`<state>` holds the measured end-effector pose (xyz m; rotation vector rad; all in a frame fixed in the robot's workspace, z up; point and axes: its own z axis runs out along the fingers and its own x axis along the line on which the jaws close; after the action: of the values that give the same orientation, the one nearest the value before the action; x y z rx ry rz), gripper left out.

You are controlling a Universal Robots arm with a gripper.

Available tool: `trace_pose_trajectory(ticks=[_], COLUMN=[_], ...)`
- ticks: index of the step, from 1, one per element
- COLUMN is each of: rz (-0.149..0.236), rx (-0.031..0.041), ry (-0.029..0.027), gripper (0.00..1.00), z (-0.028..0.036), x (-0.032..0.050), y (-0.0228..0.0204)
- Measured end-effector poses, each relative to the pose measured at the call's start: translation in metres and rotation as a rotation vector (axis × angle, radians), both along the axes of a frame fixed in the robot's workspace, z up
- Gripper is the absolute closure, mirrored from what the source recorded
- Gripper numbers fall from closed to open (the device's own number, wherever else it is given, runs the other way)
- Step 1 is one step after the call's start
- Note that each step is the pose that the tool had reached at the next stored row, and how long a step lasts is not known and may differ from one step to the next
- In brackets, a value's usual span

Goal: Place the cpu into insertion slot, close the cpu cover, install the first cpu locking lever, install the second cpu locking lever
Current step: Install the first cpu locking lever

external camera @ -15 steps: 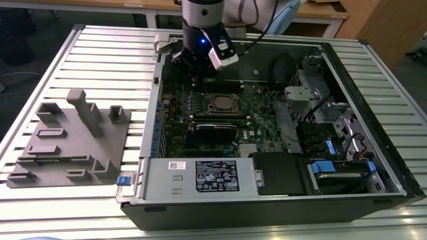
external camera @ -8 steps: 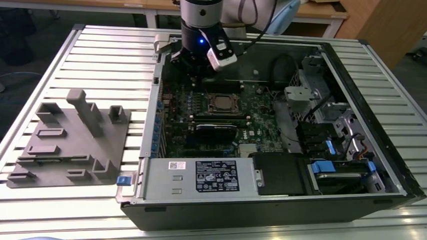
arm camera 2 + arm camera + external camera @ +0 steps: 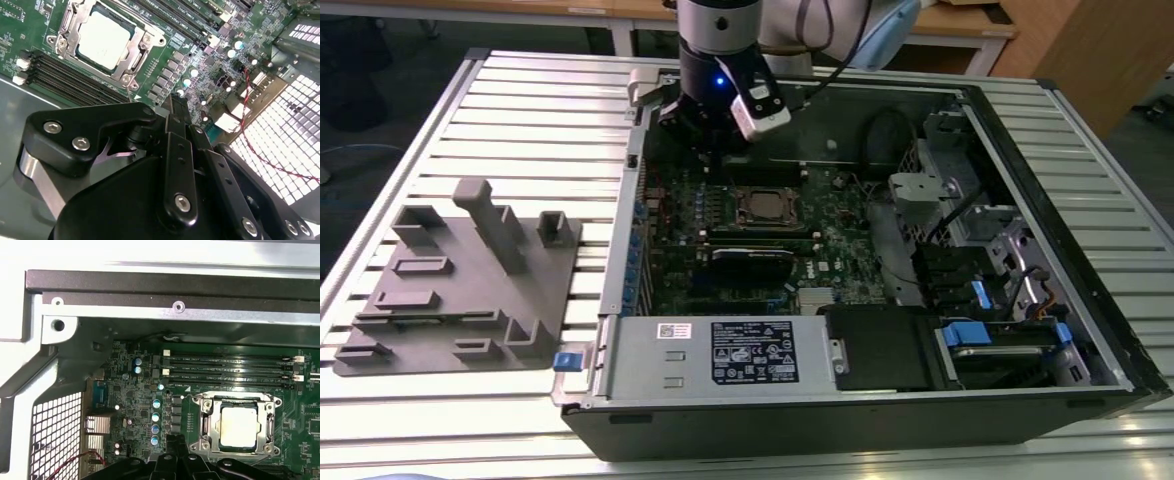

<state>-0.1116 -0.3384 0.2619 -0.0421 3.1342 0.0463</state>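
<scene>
Hand [image 3: 175, 102] closed, empty, clear gap from cpu cover [image 3: 135, 55] edge; cpu [image 3: 103, 39] seated beneath.

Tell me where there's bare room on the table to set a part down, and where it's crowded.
Free: the slatted table on the far side of the grey fixture, up to the case wall, and the strip in front of both. Crowded: inside the case, where the gripper hangs over the board near the cpu.

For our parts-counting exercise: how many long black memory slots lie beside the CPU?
8 memory slots, side by side in two banks of 4, one along each side of the cpu. None looks hidden.
</scene>
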Motion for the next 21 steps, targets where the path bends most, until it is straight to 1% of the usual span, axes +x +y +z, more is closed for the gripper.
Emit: trace_pose_trajectory(ticks=[7, 10, 13, 14, 15, 16, 17, 18, 21], rz=[0.0, 0.0, 0.0, 0.0, 0.0, 0.0, 0.0, 0.0, 0.0], rx=[0.0002, 0.0002, 0.0009, 0.0043, 0.0119, 0.0221, 0.0298, 0.0316, 0.0319], ry=[-0.0002, -0.0002, 0.0001, 0.0, -0.0003, -0.0007, -0.0009, -0.001, -0.001], gripper=[0.89, 0.89, 0.89, 0.89, 0.89, 0.89, 0.89, 0.89, 0.89], z=[0.0012, 0.0011, 0.0012, 0.0012, 0.0011, 0.0011, 0.0011, 0.0011, 0.0011], x=[-0.0001, -0.0023, -0.0026, -0.0028, -0.0028, -0.0029, -0.003, -0.003, -0.0029], y=[0.0001, 0.0001, 0.0, 0.0, 0.0001, 0.0001, 0.0001, 0.0001, 0.0001])
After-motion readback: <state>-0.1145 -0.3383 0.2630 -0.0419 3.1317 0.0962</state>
